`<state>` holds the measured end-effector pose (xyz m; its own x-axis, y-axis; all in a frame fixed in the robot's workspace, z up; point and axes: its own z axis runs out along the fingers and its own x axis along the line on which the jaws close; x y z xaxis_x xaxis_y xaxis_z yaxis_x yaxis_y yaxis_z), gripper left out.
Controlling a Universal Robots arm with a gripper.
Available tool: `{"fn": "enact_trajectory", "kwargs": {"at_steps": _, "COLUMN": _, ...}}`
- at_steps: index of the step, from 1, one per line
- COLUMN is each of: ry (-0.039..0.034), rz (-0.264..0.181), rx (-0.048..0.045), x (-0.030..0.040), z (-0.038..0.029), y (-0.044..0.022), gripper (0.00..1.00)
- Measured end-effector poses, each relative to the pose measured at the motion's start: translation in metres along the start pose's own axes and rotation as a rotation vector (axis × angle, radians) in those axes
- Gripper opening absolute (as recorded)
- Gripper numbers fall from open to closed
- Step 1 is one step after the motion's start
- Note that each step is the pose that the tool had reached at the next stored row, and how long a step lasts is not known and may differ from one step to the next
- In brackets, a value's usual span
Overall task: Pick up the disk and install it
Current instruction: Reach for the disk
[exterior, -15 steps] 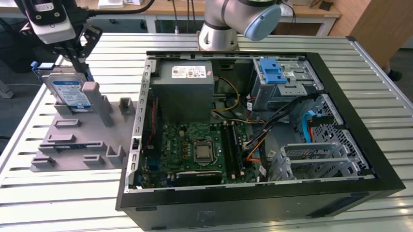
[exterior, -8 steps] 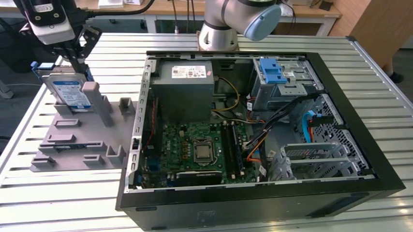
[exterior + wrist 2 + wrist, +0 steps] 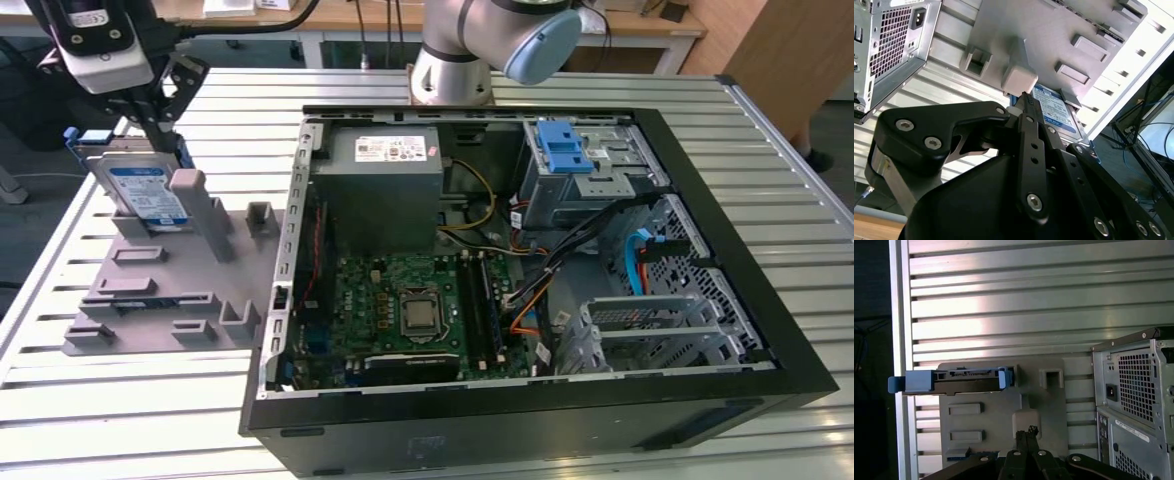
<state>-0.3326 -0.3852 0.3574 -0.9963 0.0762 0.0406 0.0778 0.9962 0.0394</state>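
The gripper (image 3: 1030, 430) (closed tight on nothing) hangs by the post (image 3: 1021, 419) beside the disk (image 3: 961, 382); descending unopened, it could ram the disk askew.

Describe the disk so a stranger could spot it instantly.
Find the open computer case; on the exterior view's left lies a grey fixture plate. The disk stands upright at its far end. Only it carries a white-and-blue label and blue frame.

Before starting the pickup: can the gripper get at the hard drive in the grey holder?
Probably yes: the hard drive stands upright with its top edge bare, the gripper hangs close above, nothing between; its shut jaws must open.
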Motion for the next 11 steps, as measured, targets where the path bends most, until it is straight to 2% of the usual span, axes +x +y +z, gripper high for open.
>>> {"fn": "enact_trajectory", "kwargs": {"at_steps": 11, "ry": 0.0111, "rz": 0.0, "rx": 0.0009, "x": 0.0014, "z": 0.0019, "y": -0.0002, "gripper": 0.11}}
